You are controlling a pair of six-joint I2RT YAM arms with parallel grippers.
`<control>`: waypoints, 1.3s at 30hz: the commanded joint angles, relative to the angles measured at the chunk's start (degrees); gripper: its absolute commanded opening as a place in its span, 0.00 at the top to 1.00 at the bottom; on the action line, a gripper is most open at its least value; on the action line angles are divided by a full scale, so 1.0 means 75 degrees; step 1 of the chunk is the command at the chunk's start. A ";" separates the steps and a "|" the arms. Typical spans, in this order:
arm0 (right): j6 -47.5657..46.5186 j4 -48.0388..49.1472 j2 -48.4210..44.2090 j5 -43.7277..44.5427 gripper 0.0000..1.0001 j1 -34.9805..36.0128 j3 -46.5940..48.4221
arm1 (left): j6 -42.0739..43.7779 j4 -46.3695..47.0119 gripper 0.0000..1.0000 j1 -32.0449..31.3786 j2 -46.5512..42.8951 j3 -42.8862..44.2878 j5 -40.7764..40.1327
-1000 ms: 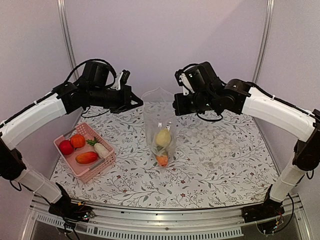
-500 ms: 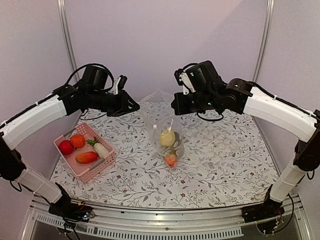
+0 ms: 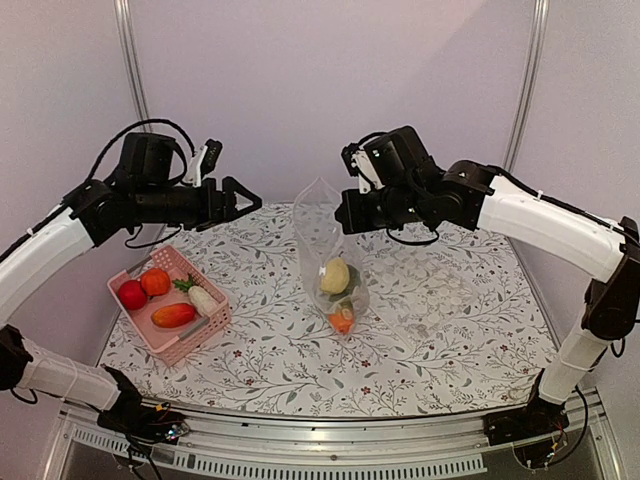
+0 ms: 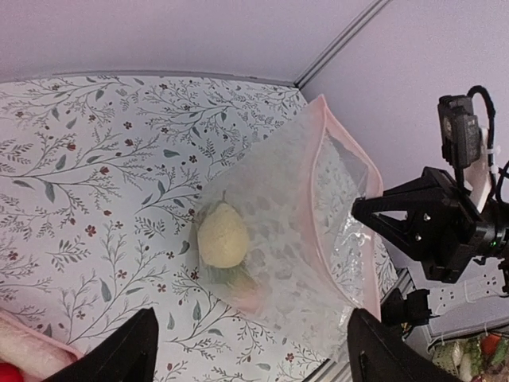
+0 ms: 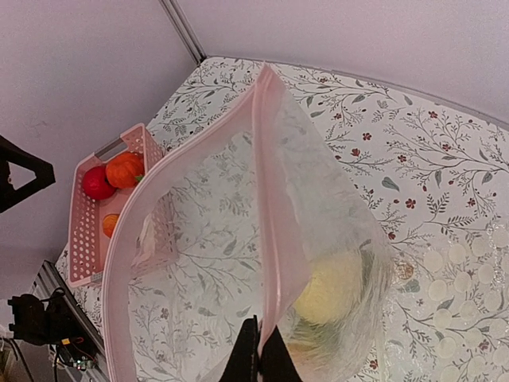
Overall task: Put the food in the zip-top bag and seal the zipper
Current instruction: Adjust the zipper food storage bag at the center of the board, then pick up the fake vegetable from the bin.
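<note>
Clear zip-top bag (image 3: 322, 235) is pinched at its zipper (image 5: 266, 207) by the right pincer (image 5: 256, 352), yellow food (image 3: 334, 276) inside. Left of the bag, the left pincer (image 3: 250, 200) stands wide, empty.

left end effector (image 3: 247, 198): jaws now spread wide, off the bag's rim, drawn back to the left and well apart from the bag
zip-top bag (image 3: 322, 235): now hangs from the right end effector (image 3: 343, 216) alone, mouth narrower, bottom swung right
yellow food (image 3: 335, 275), orange food (image 3: 342, 321): carried right with the bag

Lab booth; aluminium frame (image 3: 129, 60), plain walls (image 3: 330, 90)
</note>
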 commanded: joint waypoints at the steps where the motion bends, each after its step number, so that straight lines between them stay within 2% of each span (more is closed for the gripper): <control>1: 0.0060 0.0156 0.0121 -0.0134 1.00 -0.0031 0.0162 | -0.0243 -0.0295 0.17 0.0502 -0.0633 -0.0927 -0.0796; 6: 0.0060 0.0156 0.0117 -0.0144 1.00 -0.0027 0.0158 | -0.0925 -0.0828 0.15 0.1007 -0.1143 -0.1997 -0.1839; 8: 0.0060 0.0176 0.0117 -0.0160 1.00 -0.0025 0.0156 | -0.1168 -0.0869 0.15 0.1407 -0.1268 -0.2430 -0.1871; 13: 0.0061 0.0188 0.0117 -0.0193 1.00 -0.0025 0.0158 | -0.1469 -0.0319 0.19 0.2249 -0.1394 -0.3432 -0.1344; 20: 0.0071 0.0206 0.0094 -0.0180 1.00 -0.0028 0.0134 | -0.1342 0.0125 0.34 0.3136 -0.0687 -0.4052 -0.0865; 27: 0.0054 0.0208 0.0089 -0.0177 1.00 -0.0026 0.0122 | -0.1085 0.0701 0.41 0.3862 0.0256 -0.4120 -0.0043; 39: 0.0027 0.0216 0.0085 -0.0150 1.00 -0.0028 0.0120 | -0.0726 0.1022 0.47 0.4131 0.1619 -0.3703 0.0148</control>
